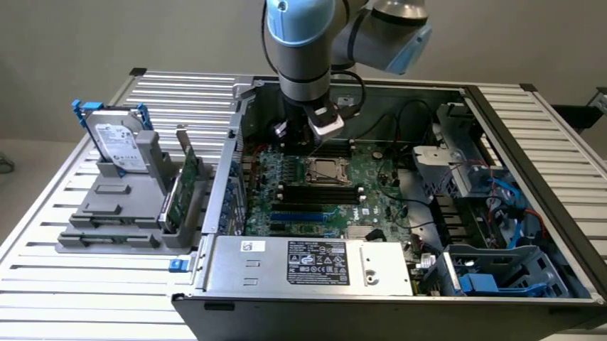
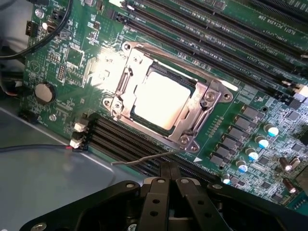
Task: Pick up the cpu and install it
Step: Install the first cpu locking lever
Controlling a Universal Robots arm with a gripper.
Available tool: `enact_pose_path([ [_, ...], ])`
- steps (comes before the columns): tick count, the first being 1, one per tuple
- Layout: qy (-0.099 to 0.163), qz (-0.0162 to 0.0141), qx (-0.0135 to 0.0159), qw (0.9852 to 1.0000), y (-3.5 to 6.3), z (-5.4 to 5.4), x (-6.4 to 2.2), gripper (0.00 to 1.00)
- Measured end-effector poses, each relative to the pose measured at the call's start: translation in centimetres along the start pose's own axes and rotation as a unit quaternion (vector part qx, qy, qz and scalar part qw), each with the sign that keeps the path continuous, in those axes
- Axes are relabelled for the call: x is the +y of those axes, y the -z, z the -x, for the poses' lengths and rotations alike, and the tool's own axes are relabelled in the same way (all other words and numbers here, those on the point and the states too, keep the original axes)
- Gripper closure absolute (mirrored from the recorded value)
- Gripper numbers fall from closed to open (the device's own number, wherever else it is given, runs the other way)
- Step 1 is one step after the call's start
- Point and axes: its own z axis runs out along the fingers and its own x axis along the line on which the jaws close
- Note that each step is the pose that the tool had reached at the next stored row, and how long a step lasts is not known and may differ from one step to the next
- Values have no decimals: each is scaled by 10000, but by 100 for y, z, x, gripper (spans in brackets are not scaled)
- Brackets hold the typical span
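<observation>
The cpu (image 2: 161,98), a silvery-white square, lies inside the metal-framed motherboard socket (image 2: 204,101). In the exterior view the cpu (image 1: 325,170) sits mid-board in the open computer case (image 1: 531,177). My gripper (image 2: 168,167) is shut, its two black fingers pressed together with nothing between them. It hovers over the black memory slots (image 2: 120,142) right beside the socket, apart from the cpu. A thin wire lever (image 2: 139,160) of the socket sticks out near the fingertips. From outside, the gripper (image 1: 315,145) hangs just behind the socket.
A grey hard drive (image 1: 119,145) with a white label stands in a grey holder (image 1: 114,213) at the exterior view's left. A power supply box (image 1: 313,263) lies at the case front. Cables and blue drive bays (image 1: 493,273) crowd the right side.
</observation>
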Motion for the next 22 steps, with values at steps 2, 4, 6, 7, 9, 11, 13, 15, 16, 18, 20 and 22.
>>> enact_pose_path([
  [2, 3, 38, -19, 10000, 2, 2, 6, 89],
  [4, 4, 46, -22, 10000, 2, 1, 7, 89],
  [6, 5, 47, -23, 10000, 2, 0, 7, 89],
  [7, 5, 48, -23, 10000, 0, -2, 5, 89],
  [9, 11, 47, -24, 10000, -2, -6, -5, 89],
  [11, 33, 43, -27, 10000, -5, -10, -12, 89],
  [13, 50, 42, -27, 10000, -5, -9, -12, 89],
  [15, 62, 42, -25, 10000, -8, -12, -11, 89],
  [16, 68, 42, -23, 10000, -11, -15, -9, 89],
  [18, 78, 42, -21, 10000, -16, -24, -3, 89],
  [20, 88, 42, -19, 10000, -21, -33, 3, 89],
  [22, 96, 42, -16, 9999, -27, -40, 8, 89],
])
